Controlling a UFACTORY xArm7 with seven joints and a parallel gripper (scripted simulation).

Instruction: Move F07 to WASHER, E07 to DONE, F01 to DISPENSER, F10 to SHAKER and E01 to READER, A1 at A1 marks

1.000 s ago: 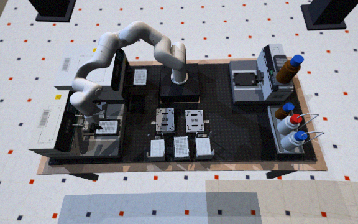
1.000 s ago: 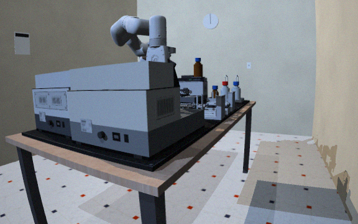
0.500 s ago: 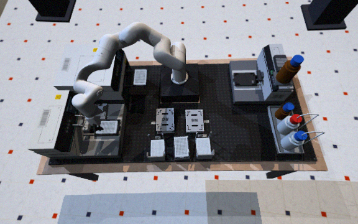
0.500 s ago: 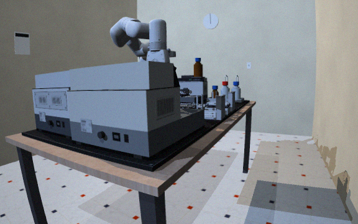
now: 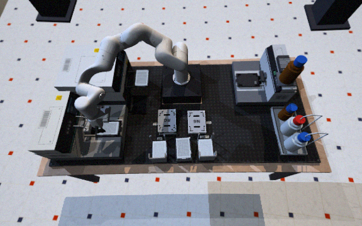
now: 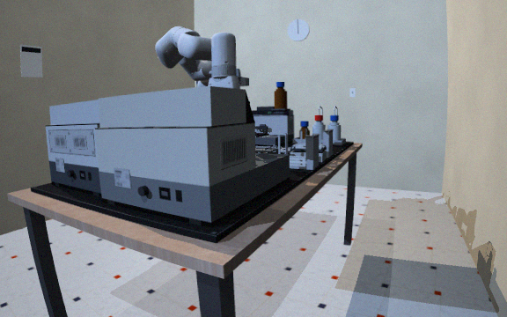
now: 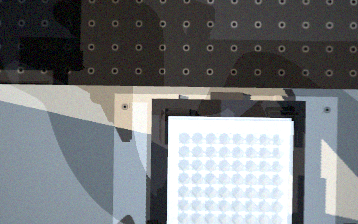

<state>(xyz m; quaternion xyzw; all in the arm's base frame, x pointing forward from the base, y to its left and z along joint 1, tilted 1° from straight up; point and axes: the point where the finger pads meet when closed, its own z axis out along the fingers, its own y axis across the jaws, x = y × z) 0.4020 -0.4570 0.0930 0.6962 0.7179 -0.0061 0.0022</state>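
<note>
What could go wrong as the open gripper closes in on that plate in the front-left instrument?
1. The gripper is open and empty at the left end of the white well plate, close under the instrument housing; the wrist or fingers may strike that overhang.
2. In the wrist view the plate sits right of centre and runs off the bottom edge, so an off-centre grasp could tilt it against its dark nest frame.

The counter [image 6: 117, 238] looks like pale smooth wood. A matt black board [image 5: 237, 138] with little holes lies on it. The plate [image 7: 230, 170] looks like white smooth plastic.
</note>
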